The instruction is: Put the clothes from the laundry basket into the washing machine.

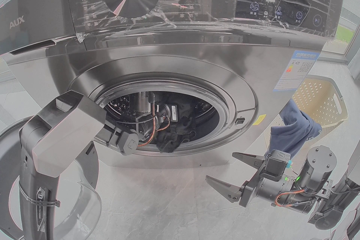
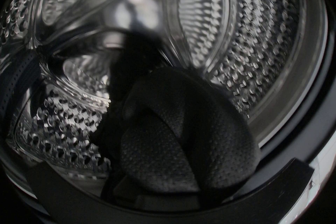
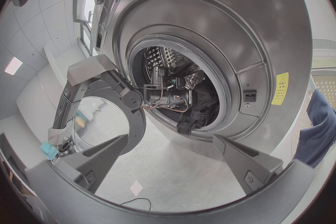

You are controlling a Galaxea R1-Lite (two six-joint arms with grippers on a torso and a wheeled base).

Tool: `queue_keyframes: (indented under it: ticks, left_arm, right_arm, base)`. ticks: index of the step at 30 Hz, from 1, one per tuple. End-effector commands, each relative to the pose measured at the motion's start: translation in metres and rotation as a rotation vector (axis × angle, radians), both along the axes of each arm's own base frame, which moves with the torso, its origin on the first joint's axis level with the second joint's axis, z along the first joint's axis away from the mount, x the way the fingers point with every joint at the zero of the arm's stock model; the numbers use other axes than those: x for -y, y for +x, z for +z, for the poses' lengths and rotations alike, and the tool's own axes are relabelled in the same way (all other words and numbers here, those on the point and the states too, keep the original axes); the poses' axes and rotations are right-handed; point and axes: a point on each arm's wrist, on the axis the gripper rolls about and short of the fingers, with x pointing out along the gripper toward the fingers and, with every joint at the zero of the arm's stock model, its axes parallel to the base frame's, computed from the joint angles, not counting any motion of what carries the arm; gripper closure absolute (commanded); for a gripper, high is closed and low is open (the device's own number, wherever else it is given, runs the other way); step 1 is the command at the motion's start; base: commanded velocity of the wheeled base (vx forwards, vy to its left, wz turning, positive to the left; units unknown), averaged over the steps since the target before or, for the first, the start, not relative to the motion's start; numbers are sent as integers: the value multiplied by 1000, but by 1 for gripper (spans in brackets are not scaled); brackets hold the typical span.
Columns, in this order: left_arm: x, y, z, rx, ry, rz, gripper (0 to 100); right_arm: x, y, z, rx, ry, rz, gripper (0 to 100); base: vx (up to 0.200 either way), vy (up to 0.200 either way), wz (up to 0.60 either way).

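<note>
My right tool point(image 1: 219, 166) hung spread, empty; the blue garment point(image 1: 296, 132) on the laundry basket point(image 1: 322, 98) lay just behind it.

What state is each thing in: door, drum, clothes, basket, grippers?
washing machine door: open, swung left.
drum: holds the black garment.
black garment: in the drum, one end hanging over the opening's lip.
blue garment: draped over the laundry basket's rim.
laundry basket: beside the machine, on the right.
left gripper: inside the drum, by the black garment.
right gripper: open, empty, before the machine.
</note>
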Motion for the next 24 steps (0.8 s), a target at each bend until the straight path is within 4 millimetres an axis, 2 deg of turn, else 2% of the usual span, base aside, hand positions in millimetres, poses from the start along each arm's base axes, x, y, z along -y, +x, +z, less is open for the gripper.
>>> queue_keyframes:
  ticks: [1, 5, 10, 11, 17, 20, 24]
  left_arm:
    - [-3, 24, 17, 100, -74, 84, 100]
    - [-2, 32, 24, 154, -106, 117, 100]
    - [-3, 23, 9, 91, -71, 110, 100]
    - [-3, 19, 9, 81, -66, 103, 0]
    - [-4, -7, 9, -18, -17, 74, 0]
    - [-4, -19, 3, -83, 16, 43, 0]
    - [-3, -25, -9, -135, 45, 24, 0]
  right_arm:
    - [1, 0, 4, 12, 14, -4, 0]
    - [1, 0, 4, 11, 13, -1, 0]
    - [2, 1, 4, 11, 13, -10, 0]
    - [2, 1, 4, 13, 15, -10, 0]
    - [2, 0, 3, 11, 10, -4, 0]
    - [1, 0, 4, 11, 11, -2, 0]
    - [1, -1, 3, 10, 12, -1, 0]
  base:
    - [0, 0, 0]
    - [0, 0, 0]
    - [0, 0, 0]
    - [0, 0, 0]
    - [0, 0, 0]
    - [0, 0, 0]
    - [0, 0, 0]
